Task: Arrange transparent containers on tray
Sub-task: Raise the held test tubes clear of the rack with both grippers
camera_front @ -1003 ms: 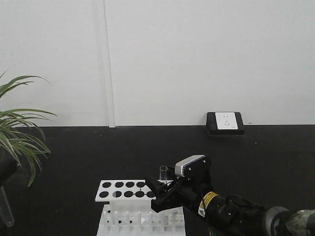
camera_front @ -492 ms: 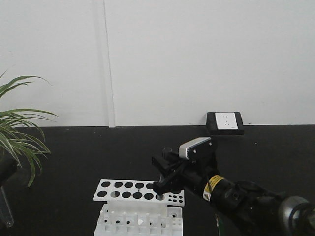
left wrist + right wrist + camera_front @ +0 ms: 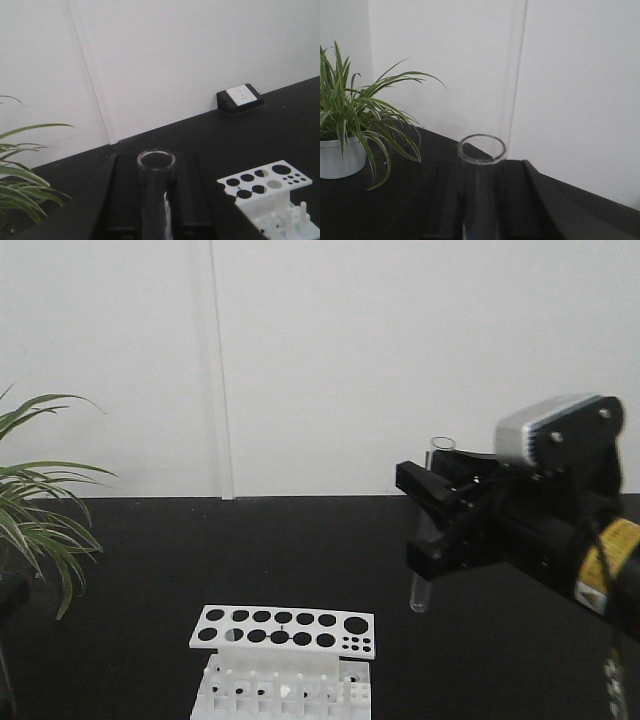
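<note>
My right gripper [image 3: 432, 525] is shut on a clear test tube [image 3: 419, 592], held upright in the air to the right of and above the white rack [image 3: 285, 632]. In the right wrist view the tube's open rim [image 3: 481, 148] stands between the black fingers [image 3: 451, 200] of that gripper [image 3: 481, 167]. My left gripper [image 3: 156, 162] is shut on a second test tube [image 3: 156, 200], also upright, with its rim up between the dark fingers [image 3: 192, 195]. The yellow tray is out of view.
The white rack [image 3: 265, 182] with rows of round holes stands on the black tabletop [image 3: 150, 560]. A potted plant [image 3: 40, 520] sits at the left, and a wall socket block [image 3: 240, 96] at the back against the white wall.
My right gripper has lifted the test tube up out of the rack and carried it right and nearer the camera. The rack stays put.
</note>
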Motion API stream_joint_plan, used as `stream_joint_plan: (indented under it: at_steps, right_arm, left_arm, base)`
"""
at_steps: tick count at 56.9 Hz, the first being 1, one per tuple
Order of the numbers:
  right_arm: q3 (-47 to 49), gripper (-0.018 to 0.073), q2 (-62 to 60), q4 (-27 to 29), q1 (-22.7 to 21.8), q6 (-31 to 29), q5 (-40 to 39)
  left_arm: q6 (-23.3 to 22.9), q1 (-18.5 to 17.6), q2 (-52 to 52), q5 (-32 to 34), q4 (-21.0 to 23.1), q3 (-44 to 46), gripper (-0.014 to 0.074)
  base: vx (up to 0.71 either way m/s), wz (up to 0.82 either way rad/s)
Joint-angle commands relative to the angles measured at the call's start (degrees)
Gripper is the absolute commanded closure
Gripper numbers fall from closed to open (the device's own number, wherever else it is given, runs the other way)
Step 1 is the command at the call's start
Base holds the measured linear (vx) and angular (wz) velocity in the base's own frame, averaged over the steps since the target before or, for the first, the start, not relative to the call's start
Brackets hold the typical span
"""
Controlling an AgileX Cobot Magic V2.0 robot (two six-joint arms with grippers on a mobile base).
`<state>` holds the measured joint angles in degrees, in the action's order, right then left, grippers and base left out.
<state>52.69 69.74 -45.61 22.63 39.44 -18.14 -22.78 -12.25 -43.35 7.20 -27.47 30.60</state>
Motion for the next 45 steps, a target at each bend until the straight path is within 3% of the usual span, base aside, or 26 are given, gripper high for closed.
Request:
stream_joint_plan:
  at_steps: [1,12,45]
  right_arm:
    - [-3.69,0.0572,-7.58,-1.53,-0.18,1.43,-1.81]
    - [-10.93,0.0572,-16.43,-1.4,-0.18,1.75,-0.53]
    - [-11.43,0.0572,-18.25,-1.4,-0.18,1.75,0.99]
  left_arm:
    - [-1.56,-0.29,1.61,2.16,1.0,1.69,0.0603]
    - [-1.63,-0.34,6.12,-0.58,1.0,1.69,0.0603]
    - [-1.58,-0.29,6.78,-1.72,1.0,1.69,0.0603]
  base:
    - [0.0,0.0]
    - [0.0,0.0]
    - [0.0,0.0]
